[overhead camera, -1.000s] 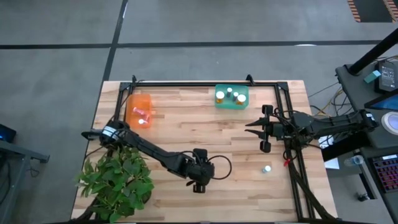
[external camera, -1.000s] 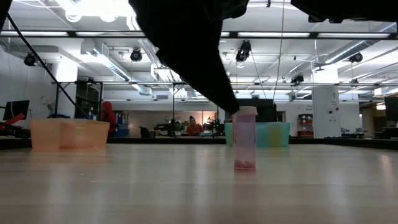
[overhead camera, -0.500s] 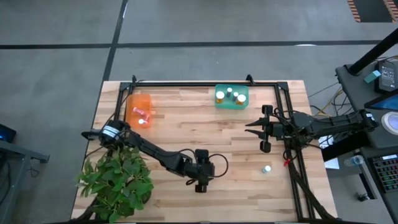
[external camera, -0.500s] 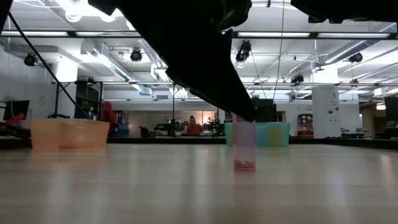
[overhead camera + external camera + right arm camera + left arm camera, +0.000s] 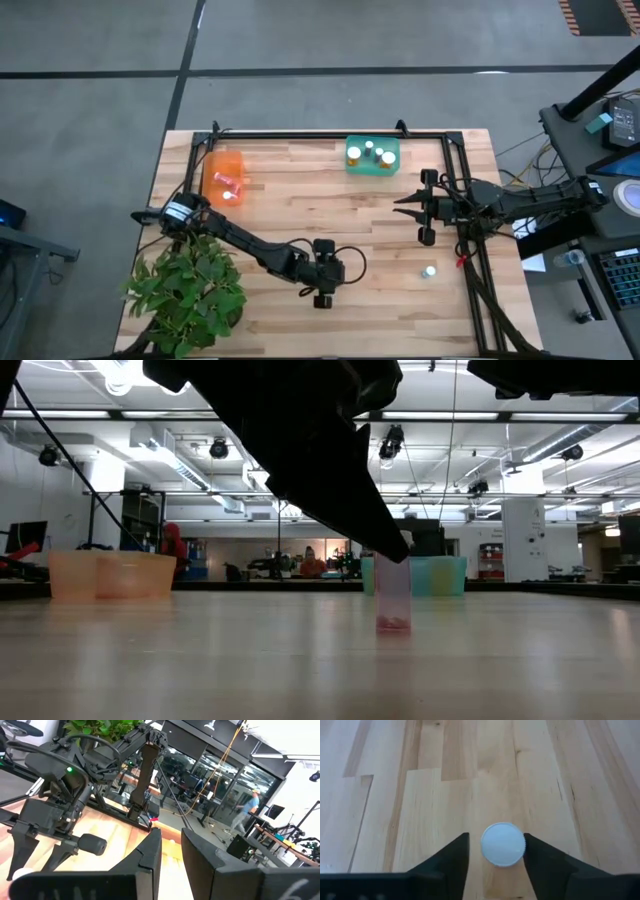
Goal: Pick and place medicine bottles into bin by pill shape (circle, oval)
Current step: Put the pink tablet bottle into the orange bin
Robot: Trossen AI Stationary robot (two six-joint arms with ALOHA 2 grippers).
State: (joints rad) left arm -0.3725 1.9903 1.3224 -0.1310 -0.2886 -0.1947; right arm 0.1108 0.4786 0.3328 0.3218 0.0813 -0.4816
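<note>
A small clear bottle [image 5: 392, 600] with pink pills at its bottom stands upright on the wooden table. In the left wrist view its round white cap [image 5: 503, 844] shows from above. My left gripper [image 5: 322, 296] is open over it near the table's near middle, pointing down, with one finger on each side of the cap. In the low view a dark finger [image 5: 375, 535] covers the cap. Another white-capped bottle [image 5: 428, 271] stands on the table at the near right. My right gripper [image 5: 405, 207] waits at the right side, its fingers a narrow gap apart, holding nothing. My left gripper has its fingers from above on either side of the bottle's cap [image 5: 522, 845]. One finger [image 5: 535, 857] stands right at the cap's edge and the other [image 5: 457, 855] a little off it. I cannot tell whether either touches.
An orange bin [image 5: 225, 178] with bottles lying in it stands at the far left. A green bin [image 5: 372, 155] with four white-capped bottles stands at the far middle. A leafy plant [image 5: 190, 295] fills the near left corner. Black frame rails [image 5: 470, 270] run along the right and far edges.
My left gripper has come down over the upright bottle. Its finger now covers the cap in the low view, where a second ago the cap showed beside it. The bottle has stayed where it was.
</note>
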